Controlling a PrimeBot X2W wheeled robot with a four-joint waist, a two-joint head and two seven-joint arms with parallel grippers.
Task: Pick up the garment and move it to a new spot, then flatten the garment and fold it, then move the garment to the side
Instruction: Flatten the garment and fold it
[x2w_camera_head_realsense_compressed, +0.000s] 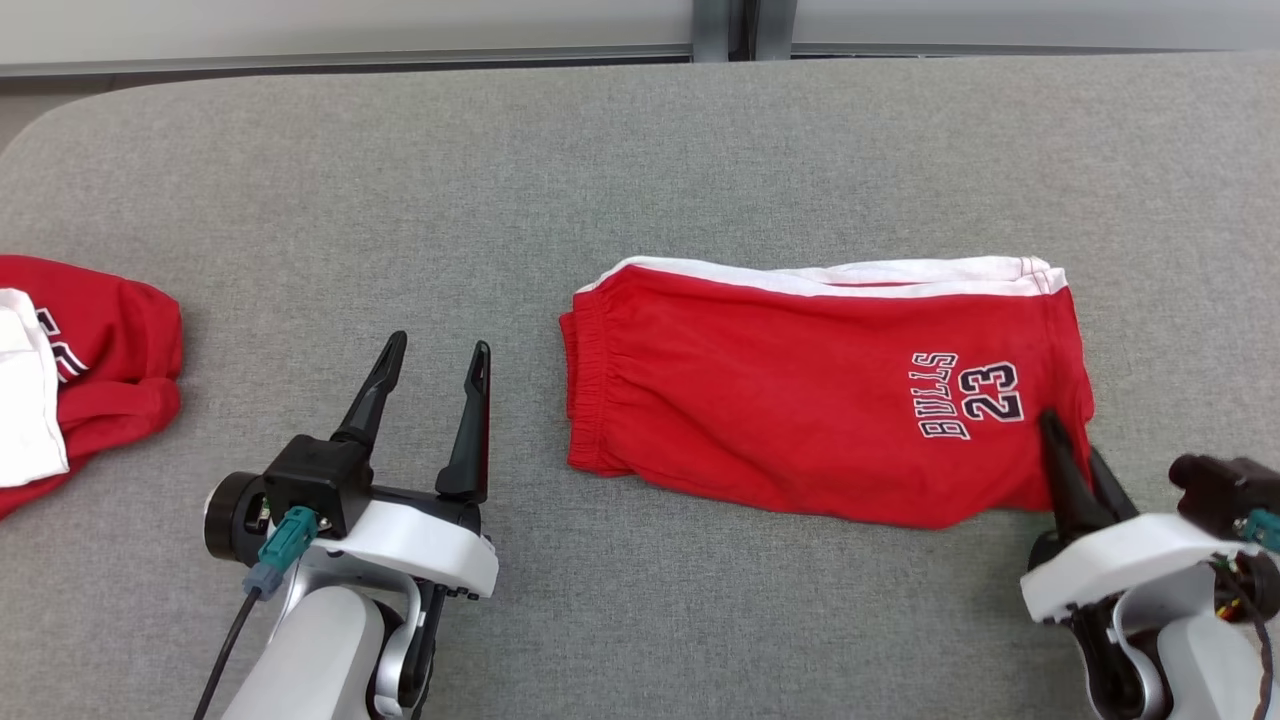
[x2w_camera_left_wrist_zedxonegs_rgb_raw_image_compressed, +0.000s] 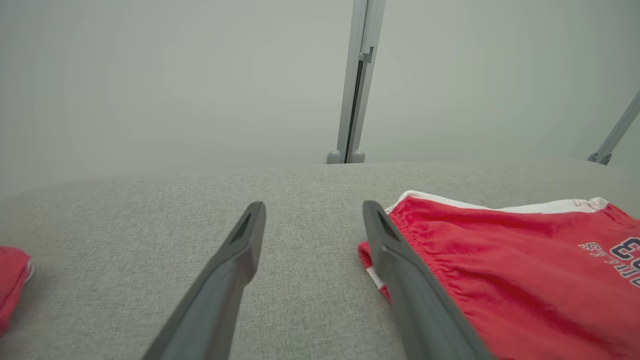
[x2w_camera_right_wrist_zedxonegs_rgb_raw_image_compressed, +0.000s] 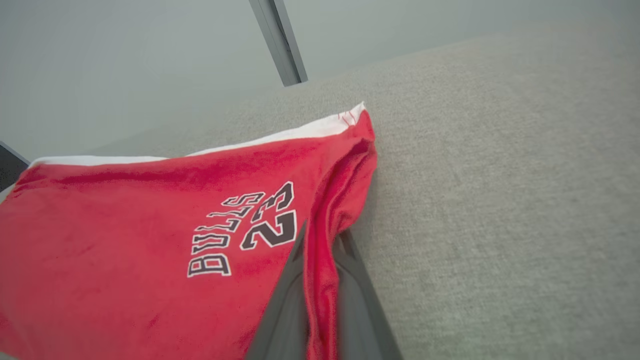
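Finds the garment (x2w_camera_head_realsense_compressed: 780, 400) lying right of centre on the grey worktop (x2w_camera_head_realsense_compressed: 400, 180), spread as a flat, tidy oblong: gathered edge toward the left, white band along the far side, "BULLS 23" lettering near the right end. Grips its near right corner with the right jaws, clenched on a ridge of red cloth, pinched between the two fingers (x2w_camera_right_wrist_zedxonegs_rgb_raw_image_compressed: 280, 310) in the right wrist view. Holds the left jaws released and empty, spread wide just beside the gathered edge and, as far as can be told, not touching it. Notes a second red-and-white cloth lump (x2w_camera_head_realsense_compressed: 90, 370) well apart at the worktop's left edge. Judging by the lie of things: picked up and set down at its new spot, smoothed too, and seemingly doubled over at least once, going by the layered white strips at the far edge. Left to do, probably: perhaps one more fold, starting from the pinched corner, then shifting the folded piece to the side.
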